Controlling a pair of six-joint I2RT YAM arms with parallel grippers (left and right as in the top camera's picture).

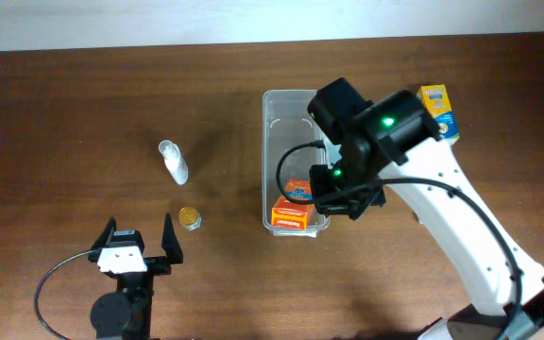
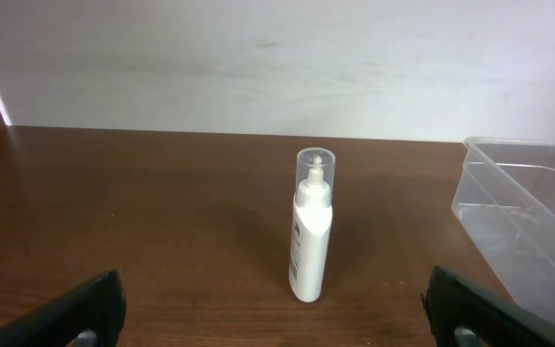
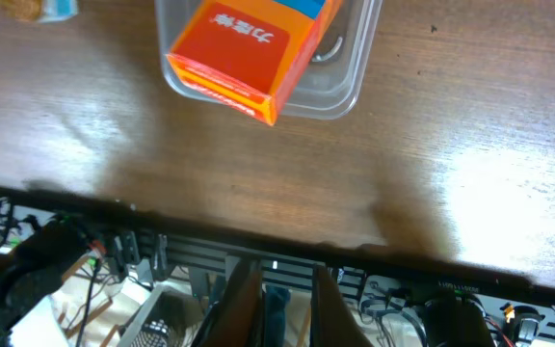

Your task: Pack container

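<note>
The clear plastic container (image 1: 270,142) lies lengthwise at the table's middle; it also shows in the left wrist view (image 2: 518,212) and the right wrist view (image 3: 345,87). An orange box (image 1: 291,215) sits tilted in its near end (image 3: 244,53). My right gripper (image 1: 348,200) hovers over the container's near right side; its fingers (image 3: 287,308) are close together with nothing between them. My left gripper (image 1: 140,231) is wide open and empty (image 2: 276,318), low at the front left.
A white bottle with a clear cap (image 1: 173,162) stands upright ahead of the left gripper (image 2: 311,231). A small jar with a gold lid stands near it. A yellow and blue box (image 1: 437,109) stands at the back right. The table's front edge (image 3: 258,226) is close.
</note>
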